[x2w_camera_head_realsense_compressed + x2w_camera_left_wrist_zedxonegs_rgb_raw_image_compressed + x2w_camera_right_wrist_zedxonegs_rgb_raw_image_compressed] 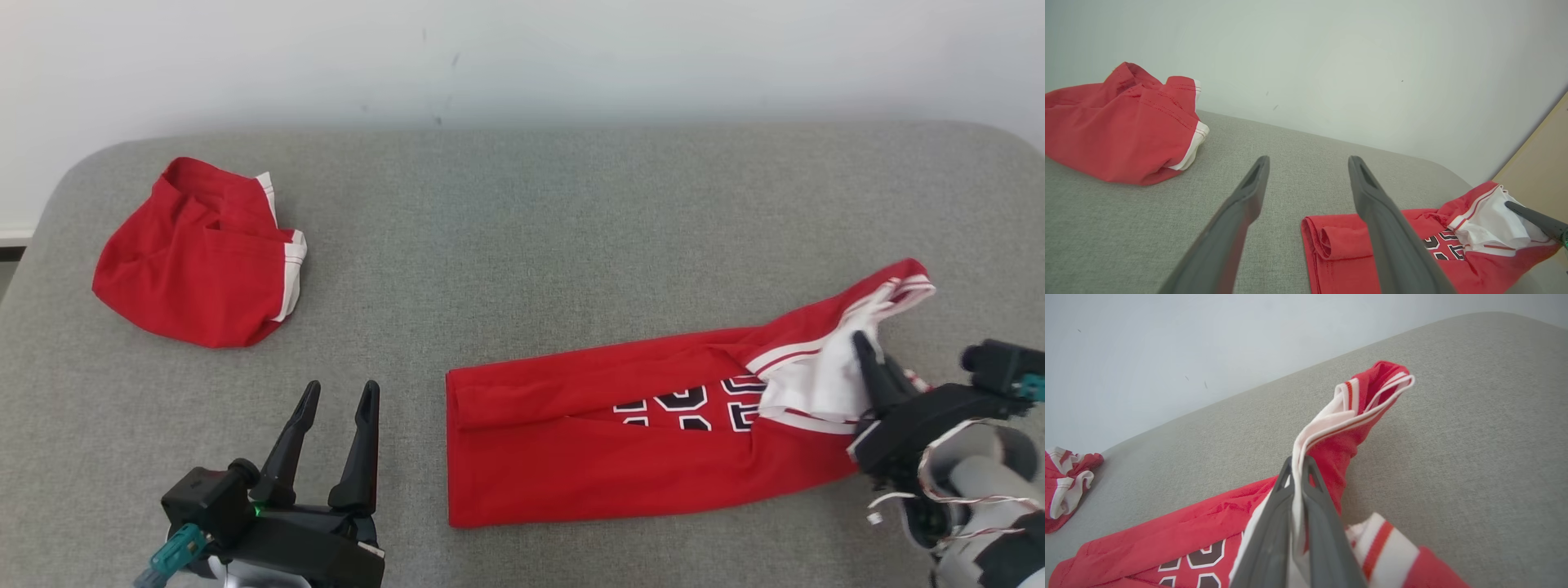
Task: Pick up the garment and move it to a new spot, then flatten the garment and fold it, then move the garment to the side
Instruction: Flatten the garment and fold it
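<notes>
The garment [620,441] is a red jersey with white trim and black numbers, lying lengthwise across the grey cushion at the right of the head view. My right gripper [867,353] is shut on its white-trimmed end; in the right wrist view the fingers [1274,522] pinch a strip of that trim, which rises past the tips to a twisted end of the garment [1372,388]. My left gripper [339,396] stands open above bare cushion, left of the garment's folded edge [1331,245]. In the left wrist view its fingers [1237,220] hold nothing.
A second red garment with white trim [200,257] lies bunched at the cushion's far left, also seen as a red heap [1122,122] and a small heap [1067,486]. The grey cushion [522,212] ends at a pale wall behind. A tan panel [1543,159] stands at the right.
</notes>
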### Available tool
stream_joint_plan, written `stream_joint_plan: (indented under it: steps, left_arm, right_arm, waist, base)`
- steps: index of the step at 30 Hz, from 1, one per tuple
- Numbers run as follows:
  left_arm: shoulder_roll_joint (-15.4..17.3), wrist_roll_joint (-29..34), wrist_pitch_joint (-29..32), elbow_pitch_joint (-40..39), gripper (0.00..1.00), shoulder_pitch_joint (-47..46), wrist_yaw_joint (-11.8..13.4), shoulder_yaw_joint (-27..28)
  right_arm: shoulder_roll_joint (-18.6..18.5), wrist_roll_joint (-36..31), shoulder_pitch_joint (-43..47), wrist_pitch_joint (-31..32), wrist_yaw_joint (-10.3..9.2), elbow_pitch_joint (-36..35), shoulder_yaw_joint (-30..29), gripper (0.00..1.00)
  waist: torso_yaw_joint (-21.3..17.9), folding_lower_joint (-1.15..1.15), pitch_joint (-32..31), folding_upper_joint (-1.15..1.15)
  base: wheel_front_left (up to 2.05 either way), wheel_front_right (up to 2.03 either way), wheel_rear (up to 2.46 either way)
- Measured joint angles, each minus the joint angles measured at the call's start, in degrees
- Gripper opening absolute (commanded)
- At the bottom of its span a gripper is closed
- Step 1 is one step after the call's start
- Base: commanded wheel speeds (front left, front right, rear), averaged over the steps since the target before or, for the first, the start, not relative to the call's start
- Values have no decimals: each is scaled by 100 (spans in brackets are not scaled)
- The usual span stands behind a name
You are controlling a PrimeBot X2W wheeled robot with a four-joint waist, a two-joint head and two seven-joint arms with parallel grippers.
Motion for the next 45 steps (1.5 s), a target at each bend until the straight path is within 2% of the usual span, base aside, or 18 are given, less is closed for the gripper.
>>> stream_joint_plan:
  steps: [10,17,26,31,36,45]
  left_arm:
    - [-59,0,0,7,100,24,3,-60]
    - [-77,12,0,9,100,95,4,-97]
    - [-94,35,0,11,100,94,3,-119]
    - [-107,35,0,15,100,94,1,-129]
    - [-118,34,0,22,100,92,-2,-120]
    - [-135,34,0,47,100,91,-2,-91]
  right_arm:
    - [172,-405,239,-91,1,-1021,420,0]
    - [324,-531,305,-98,1,-1414,495,0]
    - [513,-590,325,-85,-9,-1572,665,0]
    - [654,-637,310,123,-60,-1507,814,0]
    - [829,-637,264,334,-155,-1344,929,0]
    - [1166,-636,69,631,-208,-1047,1063,0]
  waist:
    - [146,0,-164,0]
    - [396,0,-193,0]
    - [782,0,-165,0]
    - [1008,0,-121,0]
    - [1133,0,-62,0]
    - [1222,0,-5,0]
  base:
    - [0,0,0]
    - [0,0,0]
    - [0,0,0]
    - [0,0,0]
    - [0,0,0]
    - [0,0,0]
